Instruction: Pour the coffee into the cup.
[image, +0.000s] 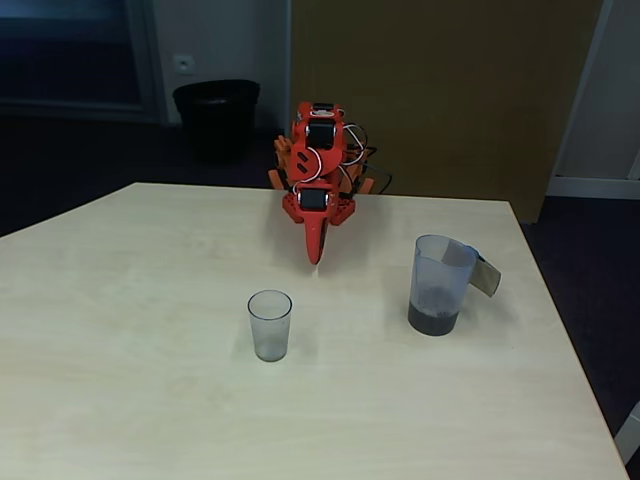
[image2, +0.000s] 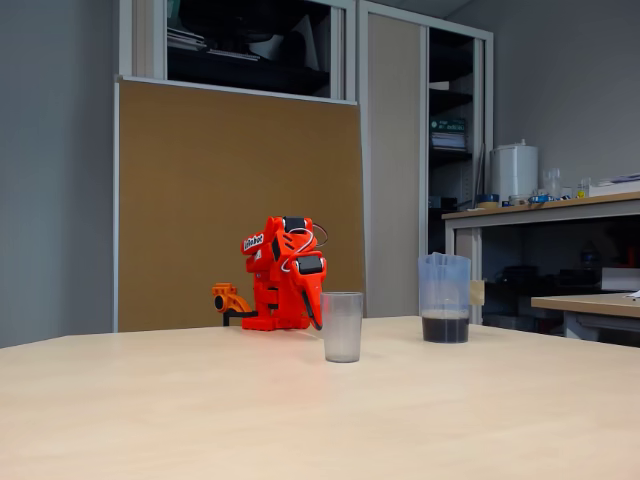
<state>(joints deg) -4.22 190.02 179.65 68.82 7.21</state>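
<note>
The tool (image: 316, 255) is seen folded down at the far edge of the bench (image: 120, 400), its fingers drawn together into one point aimed at the benchtop and holding nothing. In the other fixed view the tool (image2: 316, 318) is partly hidden behind the cup (image2: 342, 327), with the red arm (image2: 280, 272) hunched above it. The arm (image: 318, 160) is bunched over its base, with white cables looped around it. The cup (image: 270, 325) stands upright on the bench nearer the camera than the tool, slightly to the left in that fixed view and apart from it; it appears empty. The jug (image: 440, 285) stands upright well to the right of the cup, its handle tab turned to the right. The coffee (image: 433, 320) is held in the bottom of the jug as a dark layer, and the same dark band (image2: 446, 328) is seen through the jug (image2: 445, 280) from the side. A black bin (image: 216, 115) is set on the floor behind the bench.
</note>
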